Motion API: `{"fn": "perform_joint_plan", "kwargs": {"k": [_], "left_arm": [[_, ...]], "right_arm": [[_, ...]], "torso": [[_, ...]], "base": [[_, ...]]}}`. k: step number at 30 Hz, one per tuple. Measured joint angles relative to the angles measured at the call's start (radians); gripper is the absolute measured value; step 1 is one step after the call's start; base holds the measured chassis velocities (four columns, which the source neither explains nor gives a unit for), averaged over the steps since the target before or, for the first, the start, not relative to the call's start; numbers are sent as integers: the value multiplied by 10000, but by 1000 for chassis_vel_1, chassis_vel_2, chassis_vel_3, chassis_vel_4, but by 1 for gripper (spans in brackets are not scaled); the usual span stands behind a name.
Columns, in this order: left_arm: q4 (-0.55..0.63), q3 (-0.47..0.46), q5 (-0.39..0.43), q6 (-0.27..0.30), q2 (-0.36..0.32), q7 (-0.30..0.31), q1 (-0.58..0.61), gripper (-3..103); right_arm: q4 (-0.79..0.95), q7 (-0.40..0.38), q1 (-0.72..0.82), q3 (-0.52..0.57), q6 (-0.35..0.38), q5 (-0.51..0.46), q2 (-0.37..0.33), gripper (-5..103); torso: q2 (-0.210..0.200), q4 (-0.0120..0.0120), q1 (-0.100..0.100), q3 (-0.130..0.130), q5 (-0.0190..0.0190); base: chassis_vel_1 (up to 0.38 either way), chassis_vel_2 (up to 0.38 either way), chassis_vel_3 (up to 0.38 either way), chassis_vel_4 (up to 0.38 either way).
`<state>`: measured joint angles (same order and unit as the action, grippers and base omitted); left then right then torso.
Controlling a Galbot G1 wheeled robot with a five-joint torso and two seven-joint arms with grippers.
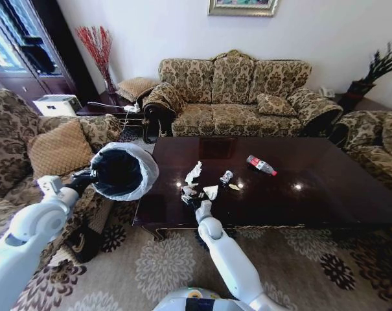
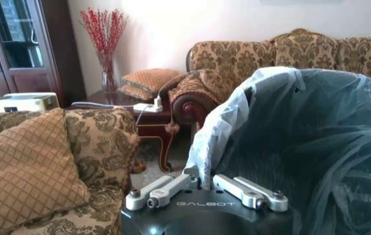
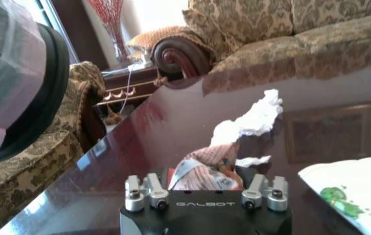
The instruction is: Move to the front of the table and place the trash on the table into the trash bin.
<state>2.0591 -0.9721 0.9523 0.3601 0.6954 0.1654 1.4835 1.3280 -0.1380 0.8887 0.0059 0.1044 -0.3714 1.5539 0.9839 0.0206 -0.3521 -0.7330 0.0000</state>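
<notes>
Fingers of my right gripper are closing around a crumpled printed wrapper at the near left part of the table, just off the dark glossy top. Beyond it lies a white paper wad, with another white scrap, a crushed silvery wrapper and a clear bottle with a red label farther along the wood. My left gripper clamps the bagged rim of the trash bin, holding it raised just beside the table's left end, mouth tilted toward me.
</notes>
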Motion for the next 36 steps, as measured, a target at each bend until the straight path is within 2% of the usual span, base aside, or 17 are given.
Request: {"fn": "perform_joint_plan", "kwargs": {"k": [1,3,4,6,9,12,13,17,19,21,23,25,28,30,31,34,36], "left_arm": [[6,1,0,-10,-1,-3,2,0],[16,13,0,-53,5,-16,14,0],[16,13,0,-53,5,-16,14,0],[19,28,0,-87,22,-40,49,0],[19,52,-6,-120,23,-52,66,0],[7,88,-6,-143,-21,-60,47,0],[7,88,-6,-143,-21,-60,47,0],[-13,172,-6,-157,-88,-58,-10,0],[-13,173,-5,-158,-112,-53,-10,0],[-47,142,48,-159,-278,4,2,0],[-66,123,89,-159,-341,29,6,0],[-186,33,444,-70,-737,282,2,0],[-330,5,918,118,-1168,505,-6,0],[-570,18,1886,363,-1836,761,-22,0],[-570,18,1886,363,-1836,761,-22,0],[-945,241,3430,788,-2935,978,-140,0],[-997,308,3677,873,-3127,1027,-169,0]], "right_arm": [[-82,36,-49,15,29,-87,28,68],[-306,114,-158,77,65,-363,95,57],[-306,114,-158,77,65,-363,95,57],[-373,151,-180,128,99,-499,123,46],[-324,163,-128,170,173,-568,119,40],[-156,164,1,220,259,-616,79,24],[-156,164,1,220,259,-616,79,24],[139,162,229,290,245,-647,-12,8],[254,158,294,320,216,-665,-36,8],[906,156,593,444,-75,-767,-186,2],[1117,161,669,488,-205,-783,-231,1],[2057,221,967,772,-851,-744,-456,0],[2899,416,1153,999,-1244,-739,-735,0],[3932,932,1202,1213,-1775,-1004,-1213,0],[3932,932,1202,1213,-1775,-1004,-1213,0],[5333,1972,804,1072,-2136,-1877,-1866,0],[5635,2173,639,886,-2146,-2119,-2012,0]], "torso": [[0,1,0,0,0],[0,2,0,0,0],[0,2,0,0,0],[0,1,0,0,-1],[0,0,0,0,0],[1,1,0,1,0],[1,1,0,1,0],[0,1,0,1,0],[0,1,0,1,1],[0,0,0,0,0],[0,0,0,0,-1],[0,3,1,1,1],[0,2,1,1,0],[1,0,0,1,0],[1,0,0,1,0],[1,-3,0,1,3],[1,-4,0,0,1]], "base": [[0,0,0,0],[0,0,0,0],[0,0,0,0],[0,0,0,0],[0,0,0,0],[0,0,0,0],[0,0,0,0],[0,0,0,0],[0,0,0,0],[0,0,0,0],[0,0,0,0],[0,0,0,0],[0,0,0,0],[0,0,0,0],[0,0,0,0],[0,0,0,0],[0,0,0,0]]}}
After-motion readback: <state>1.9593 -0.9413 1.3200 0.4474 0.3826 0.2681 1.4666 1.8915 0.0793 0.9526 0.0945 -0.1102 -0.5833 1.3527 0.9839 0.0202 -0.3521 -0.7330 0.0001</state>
